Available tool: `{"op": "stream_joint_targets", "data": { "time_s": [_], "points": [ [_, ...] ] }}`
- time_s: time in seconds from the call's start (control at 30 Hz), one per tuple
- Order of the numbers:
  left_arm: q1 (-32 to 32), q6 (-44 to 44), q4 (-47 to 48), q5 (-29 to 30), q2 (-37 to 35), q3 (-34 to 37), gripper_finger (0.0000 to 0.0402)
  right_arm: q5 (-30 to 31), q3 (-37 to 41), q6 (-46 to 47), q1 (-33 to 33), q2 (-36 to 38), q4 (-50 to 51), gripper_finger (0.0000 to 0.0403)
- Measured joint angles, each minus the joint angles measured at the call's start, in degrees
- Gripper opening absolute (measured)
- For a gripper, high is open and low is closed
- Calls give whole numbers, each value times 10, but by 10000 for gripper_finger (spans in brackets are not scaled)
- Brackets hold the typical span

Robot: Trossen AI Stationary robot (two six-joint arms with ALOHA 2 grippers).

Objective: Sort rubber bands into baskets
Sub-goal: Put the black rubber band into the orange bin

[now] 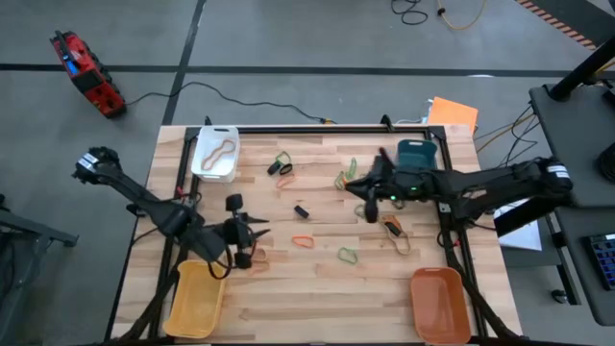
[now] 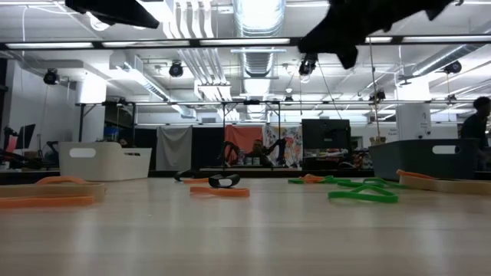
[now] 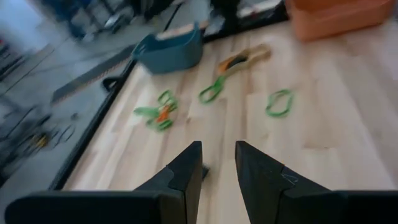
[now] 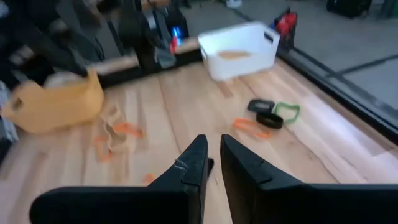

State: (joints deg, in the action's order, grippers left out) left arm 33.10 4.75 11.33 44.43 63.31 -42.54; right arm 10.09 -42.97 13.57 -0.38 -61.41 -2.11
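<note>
Orange rubber band (image 2: 220, 191) lies flat, lengthwise left-right.

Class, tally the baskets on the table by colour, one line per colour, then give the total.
white basket: 1
teal basket: 1
yellow basket: 1
orange basket: 1
Total: 4

White basket (image 1: 215, 154) holds a tan band (image 1: 219, 151). Teal basket (image 1: 417, 155) far right, yellow basket (image 1: 196, 298) and orange basket (image 1: 441, 304) near. Bands scattered mid-table (image 1: 288, 298).
</note>
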Motion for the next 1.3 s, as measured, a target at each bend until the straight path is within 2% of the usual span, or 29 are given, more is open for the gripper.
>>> {"op": "stream_joint_targets", "data": {
  "time_s": [0.17,0.37,0.57,0.67,0.77,0.83,0.97,1.3],
  "points": [
    [-27,-47,-119,-35,-40,69,82,4,-90,-1,0,-89,78,36],
    [-70,-48,-154,-33,-83,115,82,5,-180,-6,5,-178,146,36],
    [-88,-49,-156,-29,-105,127,82,6,-234,-35,18,-253,155,36],
    [-89,-55,-148,-28,-106,126,82,6,-250,-45,23,-287,155,36],
    [-89,-73,-148,-1,-104,125,82,13,-257,-63,30,-317,156,36],
    [-89,-98,-144,31,-101,125,82,35,-259,-85,39,-335,154,36],
    [-89,-83,-138,74,-93,125,82,99,-260,-108,55,-367,148,36],
    [-89,-68,-138,77,-77,125,82,114,-260,-87,55,-437,93,36]
  ]
}}
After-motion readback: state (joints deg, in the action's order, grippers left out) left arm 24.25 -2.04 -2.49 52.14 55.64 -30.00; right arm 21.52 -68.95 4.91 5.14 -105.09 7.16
